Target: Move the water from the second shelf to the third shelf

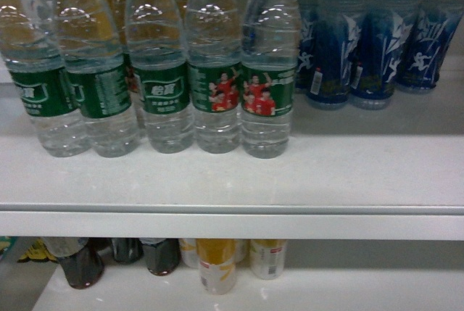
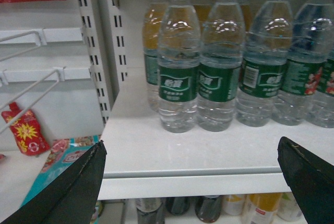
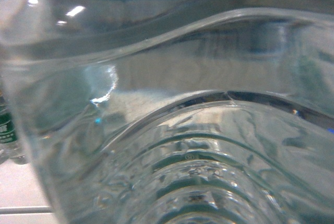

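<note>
**Right wrist camera filled by a water bottle; left arm waits open in front of the row**

One clear ribbed water bottle [image 3: 172, 130] fills the right wrist view, so close that only curved plastic and ridges show. I judge it sits right at the right gripper, seen along its length, but no fingers appear there, so whether they are clamped on it I cannot tell.

From the head view, five more green-labelled bottles [image 1: 217, 72] stand upright in a row along the shelf [image 1: 304, 180], a little back from its front edge, towards the left end. Blue-labelled bottles [image 1: 362, 50] stand behind at the right.

The left gripper [image 2: 193, 177] is in front of the shelf, fingers [image 2: 78, 182] spread wide, holding nothing. The right arm looks nearer.
</note>
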Robot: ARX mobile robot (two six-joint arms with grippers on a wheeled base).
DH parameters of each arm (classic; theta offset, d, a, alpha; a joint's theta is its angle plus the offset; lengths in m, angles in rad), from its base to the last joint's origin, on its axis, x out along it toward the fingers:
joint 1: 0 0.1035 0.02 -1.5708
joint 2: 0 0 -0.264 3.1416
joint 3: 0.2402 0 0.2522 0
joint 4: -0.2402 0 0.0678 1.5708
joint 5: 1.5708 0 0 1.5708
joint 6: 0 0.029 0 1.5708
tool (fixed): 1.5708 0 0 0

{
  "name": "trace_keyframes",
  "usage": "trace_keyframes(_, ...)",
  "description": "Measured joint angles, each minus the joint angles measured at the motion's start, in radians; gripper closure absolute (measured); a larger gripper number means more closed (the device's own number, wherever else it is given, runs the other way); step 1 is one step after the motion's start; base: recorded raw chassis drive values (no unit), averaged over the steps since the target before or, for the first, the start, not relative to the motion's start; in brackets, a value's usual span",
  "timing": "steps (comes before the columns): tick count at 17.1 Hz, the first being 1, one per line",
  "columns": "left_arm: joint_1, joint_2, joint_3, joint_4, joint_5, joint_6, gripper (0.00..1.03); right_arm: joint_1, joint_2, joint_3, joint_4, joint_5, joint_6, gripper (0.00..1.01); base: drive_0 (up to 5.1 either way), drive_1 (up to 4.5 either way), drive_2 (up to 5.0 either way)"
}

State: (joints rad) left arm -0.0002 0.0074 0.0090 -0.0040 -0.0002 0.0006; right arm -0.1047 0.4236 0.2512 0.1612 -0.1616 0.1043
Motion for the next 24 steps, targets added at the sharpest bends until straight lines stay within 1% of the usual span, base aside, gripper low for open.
trace_keyframes(14, 0.000, 0.000, 0.000, 0.002, -0.004, 0.000, 0.05, 0.000, 0.000, 0.000, -0.004, -0.003, 0.000, 0.60, -4.9, 2.47, 2.5)
trace_keyframes(16, 0.000, 0.000, 0.000, 0.005, -0.002, 0.000, 0.05, 0.006, -0.002, 0.000, 0.000, -0.022, 0.001, 0.60, 0.0, 0.00, 0.0)
trace_keyframes(18, 0.000, 0.000, 0.000, -0.002, -0.003, 0.000, 0.05, 0.004, 0.000, 0.000, -0.004, 0.000, 0.000, 0.60, 0.0, 0.00, 0.0)
trace_keyframes(24, 0.000, 0.000, 0.000, 0.000, 0.000, 0.000, 0.05, 0.005, 0.000, 0.000, -0.003, -0.001, 0.000, 0.60, 0.0, 0.00, 0.0)
